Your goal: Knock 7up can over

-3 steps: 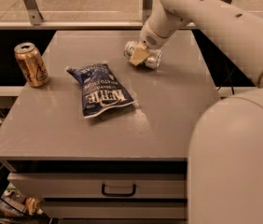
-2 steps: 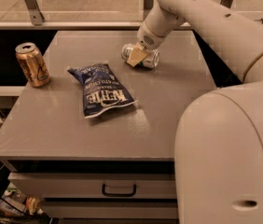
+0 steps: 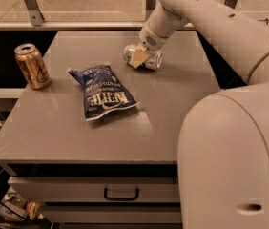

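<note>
So, setting: grey desk (image 3: 172, 104) seen from its front, slightly above, a window ledge (image 3: 77, 25) running behind it.
7up can (image 3: 152, 60): far middle of the desk, looks tipped onto its side, shiny end pointing left, body running off to the right; pale silvery-green.
gripper (image 3: 138, 58): down at desk level, right on the 7up can and covering its middle from the front.
jaws: cannot tell whether spread, pressed together or pinching the can.
arm (image 3: 211, 18): cream-coloured, comes in from the top right and bends down to the gripper at the can.
robot body (image 3: 234, 161): big cream shell filling the lower right and hiding the desk's front right corner.
gold can (image 3: 32, 66): upright near the desk's left edge, dark markings on its side, well apart from the 7up can.
chip bag (image 3: 103, 92): dark blue with white lettering, lying flat around the desk's middle, between the two cans and nearer the front; not touching either one.
drawer (image 3: 77, 190): under the desktop, shut, with a dark handle (image 3: 121, 193) at its centre.
floor clutter (image 3: 15, 209): mixed small stuff at the lower left below the desk; too unclear to name.
</note>
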`<action>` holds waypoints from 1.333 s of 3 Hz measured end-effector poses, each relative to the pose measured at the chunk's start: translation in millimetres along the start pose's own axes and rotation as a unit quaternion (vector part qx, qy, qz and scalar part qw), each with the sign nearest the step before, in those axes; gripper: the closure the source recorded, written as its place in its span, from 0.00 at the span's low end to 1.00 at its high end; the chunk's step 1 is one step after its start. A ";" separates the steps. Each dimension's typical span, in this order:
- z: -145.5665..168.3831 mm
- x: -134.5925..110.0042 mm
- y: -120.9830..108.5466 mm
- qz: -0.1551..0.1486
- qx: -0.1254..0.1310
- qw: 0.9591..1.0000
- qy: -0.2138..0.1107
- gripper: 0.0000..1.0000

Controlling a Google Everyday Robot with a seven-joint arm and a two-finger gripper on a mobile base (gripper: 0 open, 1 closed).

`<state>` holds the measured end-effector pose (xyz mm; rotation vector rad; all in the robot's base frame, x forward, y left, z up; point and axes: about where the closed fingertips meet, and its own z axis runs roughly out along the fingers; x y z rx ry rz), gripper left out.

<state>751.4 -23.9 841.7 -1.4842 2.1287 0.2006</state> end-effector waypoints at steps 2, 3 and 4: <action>-2.4 -1.5 -0.5 0.000 0.000 1.000 0.000 0.12; -2.3 -1.6 -0.4 0.000 0.000 1.000 0.000 0.00; -2.2 -1.6 -0.4 0.000 0.000 1.000 0.000 0.00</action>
